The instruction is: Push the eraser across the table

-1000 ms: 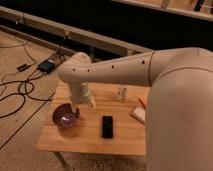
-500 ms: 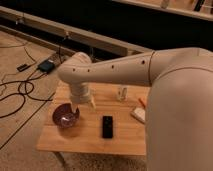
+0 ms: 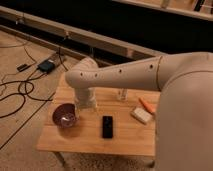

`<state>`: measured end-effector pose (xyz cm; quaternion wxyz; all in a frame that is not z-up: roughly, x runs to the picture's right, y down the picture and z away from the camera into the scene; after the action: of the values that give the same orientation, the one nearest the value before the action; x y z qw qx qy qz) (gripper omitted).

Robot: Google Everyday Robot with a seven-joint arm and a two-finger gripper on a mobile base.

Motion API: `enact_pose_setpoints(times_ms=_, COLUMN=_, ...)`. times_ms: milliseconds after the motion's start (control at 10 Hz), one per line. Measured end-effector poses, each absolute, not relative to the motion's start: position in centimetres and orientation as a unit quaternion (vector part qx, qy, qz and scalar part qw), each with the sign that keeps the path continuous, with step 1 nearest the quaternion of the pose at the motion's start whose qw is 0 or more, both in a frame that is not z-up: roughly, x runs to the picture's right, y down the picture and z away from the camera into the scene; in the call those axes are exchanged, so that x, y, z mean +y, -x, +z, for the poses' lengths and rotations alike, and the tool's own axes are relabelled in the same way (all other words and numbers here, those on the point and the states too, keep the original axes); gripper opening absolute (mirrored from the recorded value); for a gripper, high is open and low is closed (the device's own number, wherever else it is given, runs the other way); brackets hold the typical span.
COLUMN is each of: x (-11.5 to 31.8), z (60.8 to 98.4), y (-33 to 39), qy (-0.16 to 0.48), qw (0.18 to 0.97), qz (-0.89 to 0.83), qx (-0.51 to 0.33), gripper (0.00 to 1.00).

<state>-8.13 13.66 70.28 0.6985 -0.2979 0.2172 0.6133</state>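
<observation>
table [image 3: 127,144]: one eraser [image 3: 107,126], one purple bowl [image 3: 64,116], one cream block [image 3: 141,115]; hand [image 3: 81,111] beside bowl, grip unclear.

You are looking through a single camera that is sitting high and close behind the robot's arm [image 3: 125,75], whose bulky upper part is filling the right side of the frame. It is facing forward and steeply down onto the table [image 3: 130,137], taking in nearly the whole top from fairly near. The floor [image 3: 20,130] and cables [image 3: 20,90] are showing at the left. The gripper [image 3: 81,107] is hanging over the table's left part, just beside the purple bowl [image 3: 65,116].
</observation>
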Motion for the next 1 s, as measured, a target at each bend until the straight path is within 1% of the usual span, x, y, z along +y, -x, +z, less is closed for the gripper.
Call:
enact_pose_setpoints(times_ms=200, x=15.8, z=69.7, y=6.1, qy=0.299, qw=0.697, qz=0.613, qx=0.222, gripper=0.65)
enact_pose_setpoints(times_ms=300, x=17.7, z=69.4, y=4.7, qy=0.295, qw=0.693, qz=0.616, qx=0.23, gripper=0.65)
enact_pose_setpoints(times_ms=600, x=22.3, z=69.2, y=4.2, qy=0.294, qw=0.698, qz=0.608, qx=0.239, gripper=0.65)
enact_pose_setpoints(times_ms=1000, x=26.8, z=70.0, y=3.7, qy=0.309, qw=0.689, qz=0.602, qx=0.259, gripper=0.65)
